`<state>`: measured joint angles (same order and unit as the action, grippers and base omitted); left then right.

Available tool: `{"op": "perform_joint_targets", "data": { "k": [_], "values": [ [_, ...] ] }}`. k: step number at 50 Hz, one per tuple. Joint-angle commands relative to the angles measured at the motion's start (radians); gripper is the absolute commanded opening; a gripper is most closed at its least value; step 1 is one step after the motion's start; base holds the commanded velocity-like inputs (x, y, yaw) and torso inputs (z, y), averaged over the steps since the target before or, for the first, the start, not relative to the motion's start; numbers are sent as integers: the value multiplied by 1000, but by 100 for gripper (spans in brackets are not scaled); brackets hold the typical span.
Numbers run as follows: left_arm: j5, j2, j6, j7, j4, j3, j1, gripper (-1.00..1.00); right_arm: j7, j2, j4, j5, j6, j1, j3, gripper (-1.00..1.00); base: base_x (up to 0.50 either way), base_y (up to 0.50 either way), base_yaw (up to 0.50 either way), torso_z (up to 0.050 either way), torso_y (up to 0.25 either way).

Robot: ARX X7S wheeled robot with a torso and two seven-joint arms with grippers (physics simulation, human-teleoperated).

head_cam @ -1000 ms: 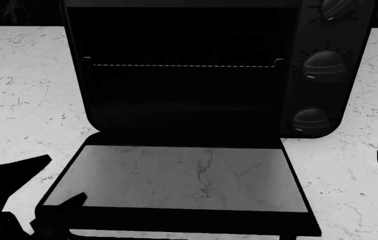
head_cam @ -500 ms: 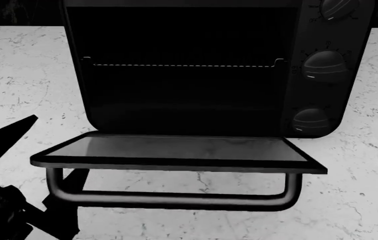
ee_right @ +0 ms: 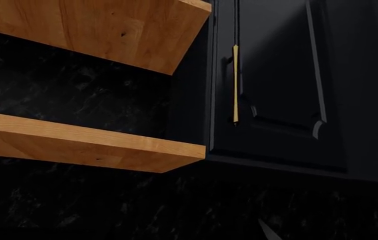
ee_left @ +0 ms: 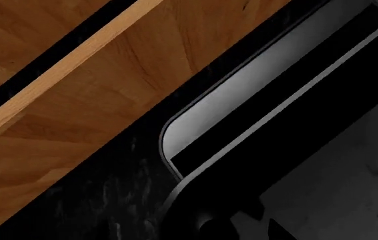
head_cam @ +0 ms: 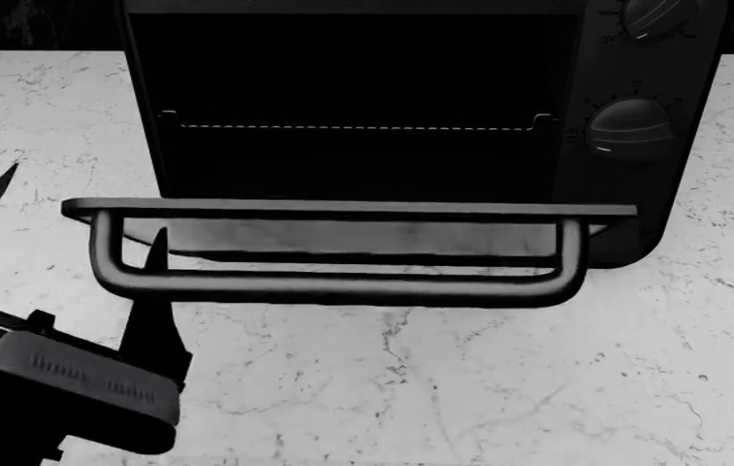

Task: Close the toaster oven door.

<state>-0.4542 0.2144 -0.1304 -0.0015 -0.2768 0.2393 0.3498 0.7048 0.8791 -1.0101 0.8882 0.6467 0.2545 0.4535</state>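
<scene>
White marble surface (head_cam: 471,388) carries the toaster oven (head_cam: 393,107); door (head_cam: 341,210) roughly half raised. Left gripper (head_cam: 63,233) fingers spread beneath the handle (head_cam: 328,283). Right gripper: cannot tell. Risk: finger slips off, door drops open.

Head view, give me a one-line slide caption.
Left pincer beneath the half-raised door of the toaster oven on a marble counter.
</scene>
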Motion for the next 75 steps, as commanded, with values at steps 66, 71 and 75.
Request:
{"op": "perform_joint_targets", "data": {
  "k": [66,71,75],
  "values": [
    [300,-128,-126,-309,811,273,619,100,105,120,-24,129,-73,-133,136,100,9,0,-2,1,0],
    [287,-71,-179,-296,629,285,523,100,104,112,-18,100,-93,-133,93,100,9,-1,-7,2,0],
    [281,-34,-214,-278,508,295,464,100,114,123,-13,100,-100,-117,68,100,0,0,0,0,0]
  ]
}}
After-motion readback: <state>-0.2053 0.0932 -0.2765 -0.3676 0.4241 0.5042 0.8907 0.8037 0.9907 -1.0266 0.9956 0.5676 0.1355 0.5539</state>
